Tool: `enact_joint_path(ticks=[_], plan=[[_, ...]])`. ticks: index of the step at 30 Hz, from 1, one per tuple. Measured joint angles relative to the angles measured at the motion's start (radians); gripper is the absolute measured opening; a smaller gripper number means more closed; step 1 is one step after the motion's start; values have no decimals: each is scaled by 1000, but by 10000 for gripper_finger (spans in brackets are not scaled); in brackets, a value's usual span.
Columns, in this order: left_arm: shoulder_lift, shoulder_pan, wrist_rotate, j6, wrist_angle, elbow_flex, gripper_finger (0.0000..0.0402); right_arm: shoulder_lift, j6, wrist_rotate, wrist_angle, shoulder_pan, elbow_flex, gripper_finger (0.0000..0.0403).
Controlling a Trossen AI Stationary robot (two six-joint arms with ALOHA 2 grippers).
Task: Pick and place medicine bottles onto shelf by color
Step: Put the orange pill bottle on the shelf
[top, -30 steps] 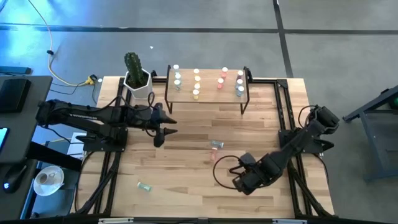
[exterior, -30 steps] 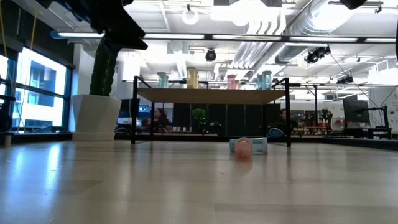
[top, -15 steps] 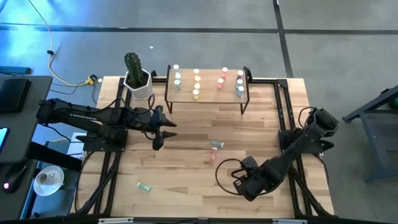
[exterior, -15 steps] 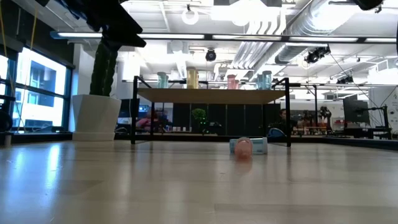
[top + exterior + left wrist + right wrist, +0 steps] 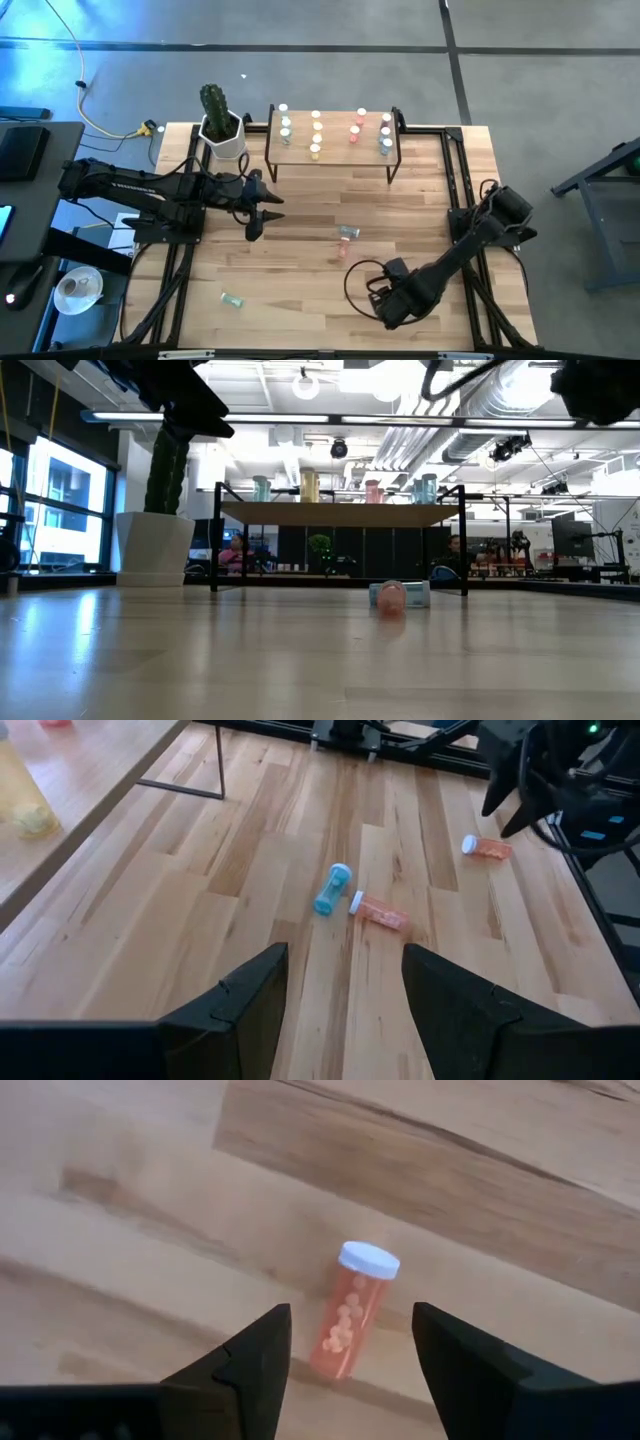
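Layout: shelf at back, loose bottles mid & front of table.

Light-wood riser shelf w/ thin black legs (image 5: 333,140) stands at table's back edge, centre; small white-capped medicine bottles (image 5: 317,136) sit on top in four short rows. White pot w/ green cactus (image 5: 221,130) just left of shelf. Left gripper (image 5: 254,225) hangs in front of pot, left of centre. Blue bottle (image 5: 348,232) & pink-red bottle (image 5: 343,251) lie close together mid-table. Right gripper (image 5: 378,299) is near front edge, right of centre, over another pink-red bottle (image 5: 352,1324). Green bottle (image 5: 233,299) lies front left, well apart.
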Motion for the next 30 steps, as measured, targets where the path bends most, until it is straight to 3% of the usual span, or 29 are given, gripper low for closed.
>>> enact_joint_path(ticks=[13,20,30], plan=[[0,0,0,0,0,0,188,105,13,-14,3,-15,-3,201],[0,0,0,0,0,0,188,106,13,-23,124,-18,-88,201],[0,0,0,0,2,0,188,78,-14,-26,87,-18,-89,159]])
